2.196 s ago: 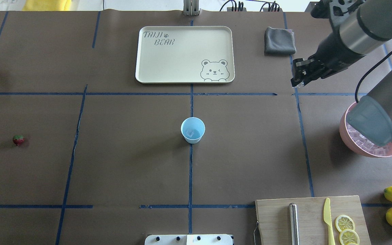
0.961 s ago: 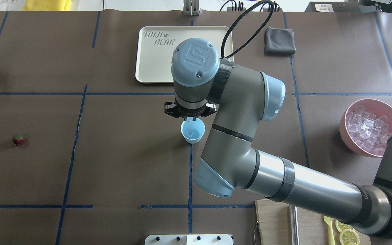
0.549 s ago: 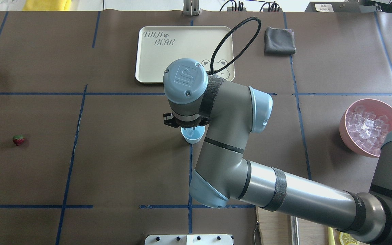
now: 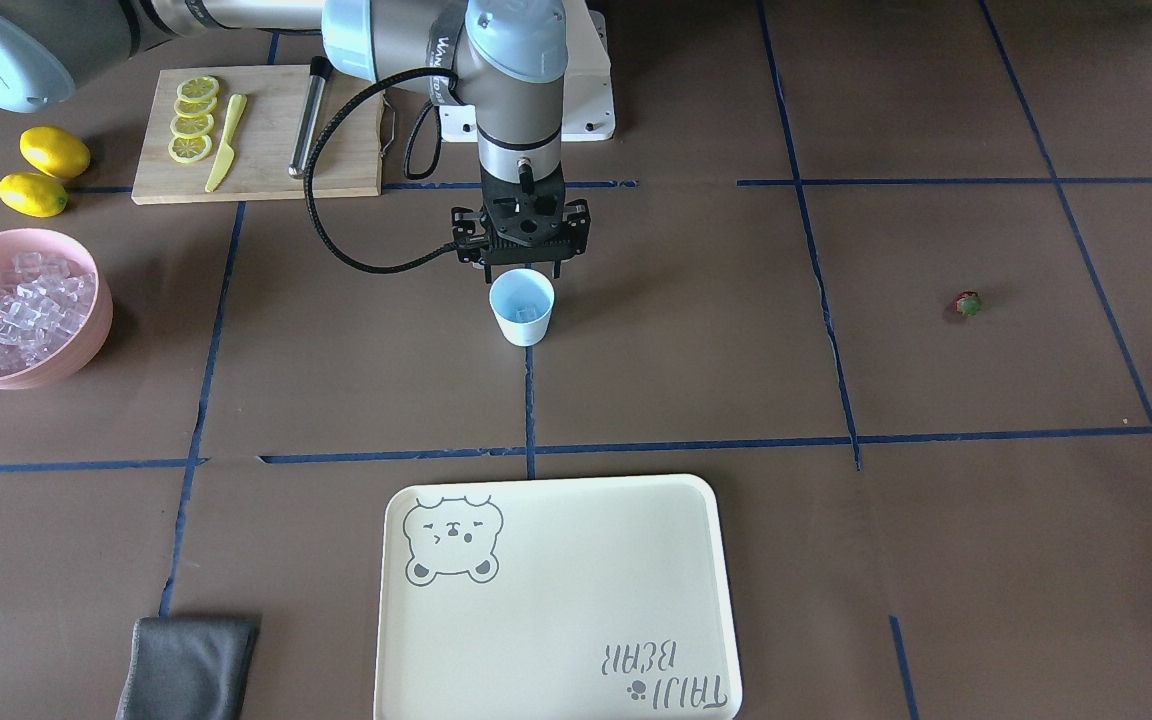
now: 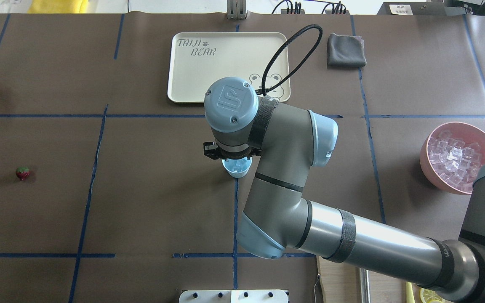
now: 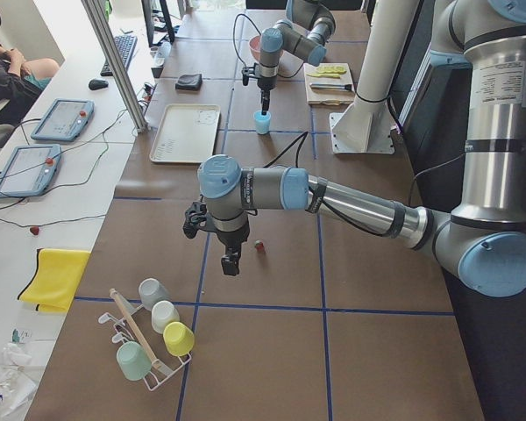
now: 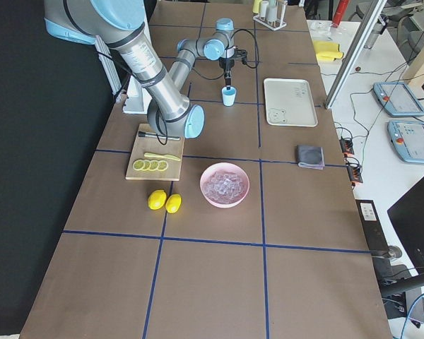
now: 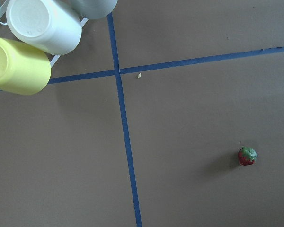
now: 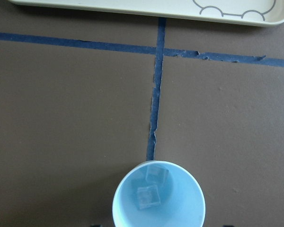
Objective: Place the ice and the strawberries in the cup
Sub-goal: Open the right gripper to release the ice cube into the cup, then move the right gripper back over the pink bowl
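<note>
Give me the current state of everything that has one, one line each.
Cup, upright, two ice cubes inside.
Right tool, open, over the cup.
Strawberry, lying on the table, not in the cup.
Left tool, above the table near the strawberry; open or shut cannot be told.
Pink bowl, upright, filled with loose ice.
Lemons, two whole; four slices on the board.
Cloth, folded.

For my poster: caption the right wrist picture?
Two ice cubes lie inside the light-blue cup, with a cream tray beyond.
</note>
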Robot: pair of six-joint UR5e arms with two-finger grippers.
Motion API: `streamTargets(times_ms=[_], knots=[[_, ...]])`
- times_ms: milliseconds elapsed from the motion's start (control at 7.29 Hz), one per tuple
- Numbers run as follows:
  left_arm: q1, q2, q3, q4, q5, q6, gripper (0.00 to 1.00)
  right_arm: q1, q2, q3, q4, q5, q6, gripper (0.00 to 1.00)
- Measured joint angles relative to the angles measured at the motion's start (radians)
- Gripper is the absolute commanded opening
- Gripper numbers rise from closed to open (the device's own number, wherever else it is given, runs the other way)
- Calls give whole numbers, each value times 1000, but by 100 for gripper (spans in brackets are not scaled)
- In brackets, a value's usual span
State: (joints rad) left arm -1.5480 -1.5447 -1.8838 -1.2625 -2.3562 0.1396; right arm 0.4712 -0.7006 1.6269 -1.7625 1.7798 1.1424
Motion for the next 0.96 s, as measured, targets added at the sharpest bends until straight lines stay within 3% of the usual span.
streamTargets(times_ms=[412, 549, 961], knots=[[10, 0, 1, -1, 0, -1, 100, 38, -3, 30, -2, 19, -29, 100], [13, 0, 1, -1, 0, -1, 100, 73, -26, 79, -14, 52, -57, 100], [23, 0, 2, -2, 0, -2, 100, 232, -240, 336, -98, 174, -307, 100]])
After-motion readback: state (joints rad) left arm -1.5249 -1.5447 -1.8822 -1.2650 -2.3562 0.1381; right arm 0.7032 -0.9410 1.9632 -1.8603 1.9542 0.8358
